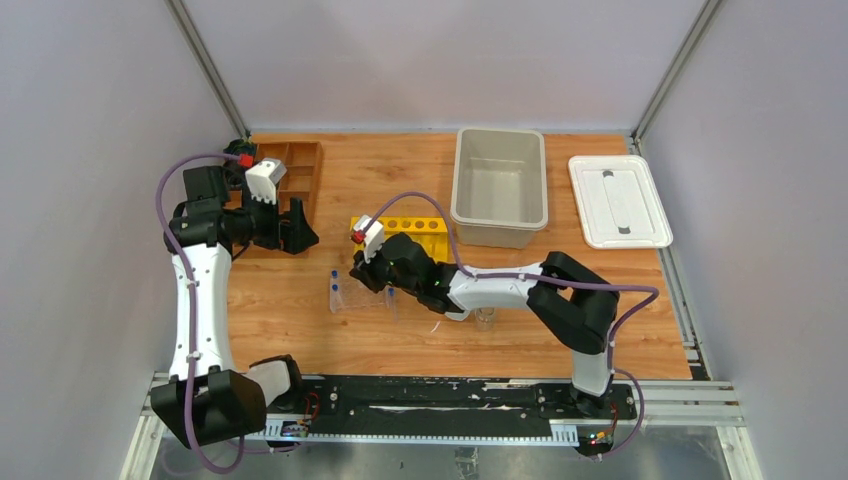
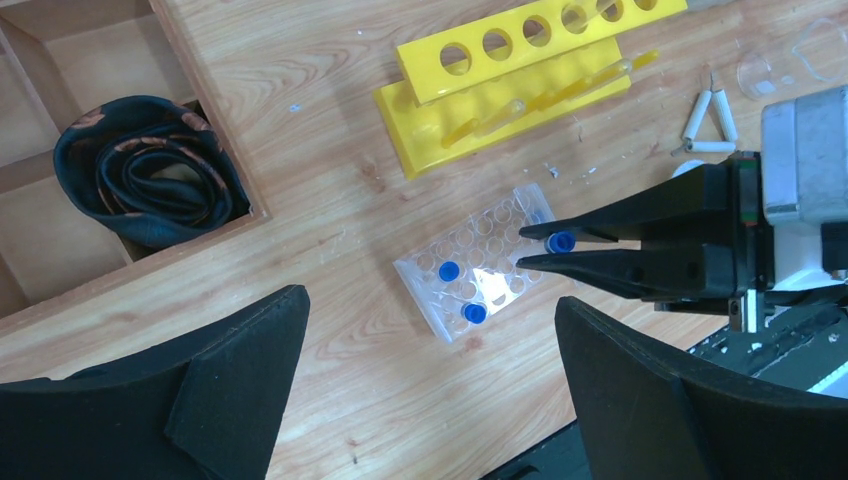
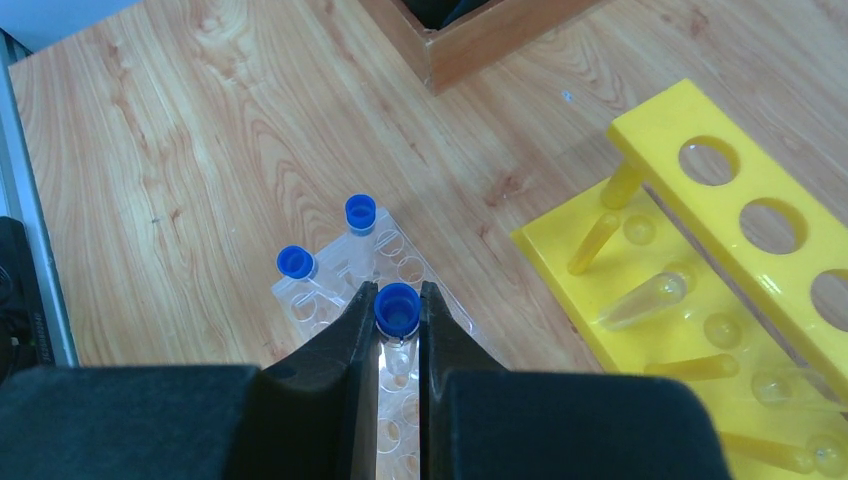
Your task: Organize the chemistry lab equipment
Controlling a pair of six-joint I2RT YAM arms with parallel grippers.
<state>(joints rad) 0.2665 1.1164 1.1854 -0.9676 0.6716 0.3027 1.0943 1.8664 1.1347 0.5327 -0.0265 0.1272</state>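
Observation:
A clear plastic rack point(image 1: 347, 297) lies on the table and holds two blue-capped tubes point(image 3: 294, 262). It also shows in the left wrist view point(image 2: 470, 285) and the right wrist view point(image 3: 330, 290). My right gripper point(image 3: 397, 292) is shut on a third blue-capped tube point(image 3: 397, 308), upright over the rack; this shows in the left wrist view too point(image 2: 560, 241). My left gripper point(image 1: 290, 235) is open and empty, above the table beside the wooden tray. A white triangle point(image 2: 710, 125) and a glass beaker point(image 2: 765, 70) lie right of the rack. The white bowl is not clearly seen.
A yellow test-tube stand point(image 1: 410, 235) with clear tubes lies just behind the rack. A grey bin point(image 1: 500, 185) and its white lid point(image 1: 618, 200) are at the back right. The brown wooden tray point(image 1: 295, 170) at the back left holds a dark rolled item point(image 2: 150, 175).

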